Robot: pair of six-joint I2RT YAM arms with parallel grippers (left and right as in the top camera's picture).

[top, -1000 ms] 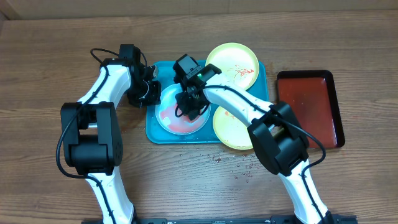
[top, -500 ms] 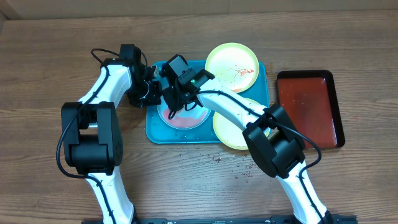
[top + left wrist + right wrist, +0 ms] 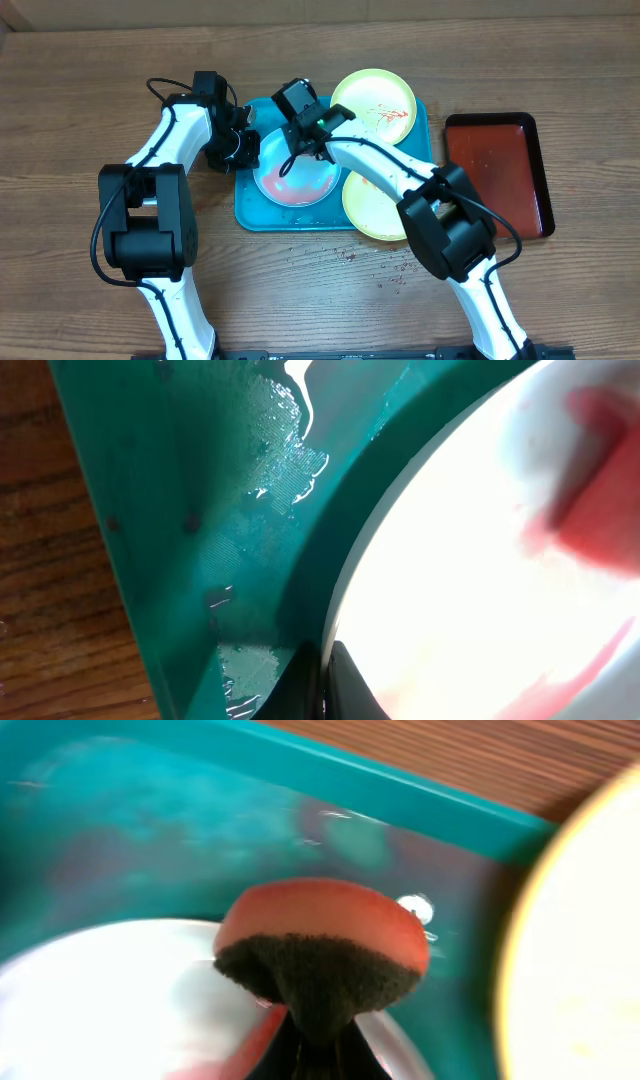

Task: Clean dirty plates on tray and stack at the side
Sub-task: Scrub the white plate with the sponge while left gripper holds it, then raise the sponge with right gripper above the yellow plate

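Note:
A light blue plate (image 3: 300, 180) with red smears lies at the left of the turquoise tray (image 3: 249, 214). My left gripper (image 3: 243, 150) is shut on that plate's left rim; in the left wrist view the fingers (image 3: 345, 685) pinch the rim of the plate (image 3: 480, 560). My right gripper (image 3: 293, 155) is shut on an orange sponge (image 3: 320, 945) with a dark scouring face, held over the far edge of the blue plate (image 3: 120, 1000). Two yellow-green plates rest on the tray, one (image 3: 373, 105) at the back with red streaks, the other (image 3: 375, 208) at the front right.
A dark red tray (image 3: 497, 170) sits on the table to the right. Small red specks (image 3: 390, 272) dot the wood in front of the turquoise tray. Both arms crowd the tray's left half.
The right gripper swept the sponge left across the blue plate, then back up toward its far edge. The left gripper kept still on the rim.

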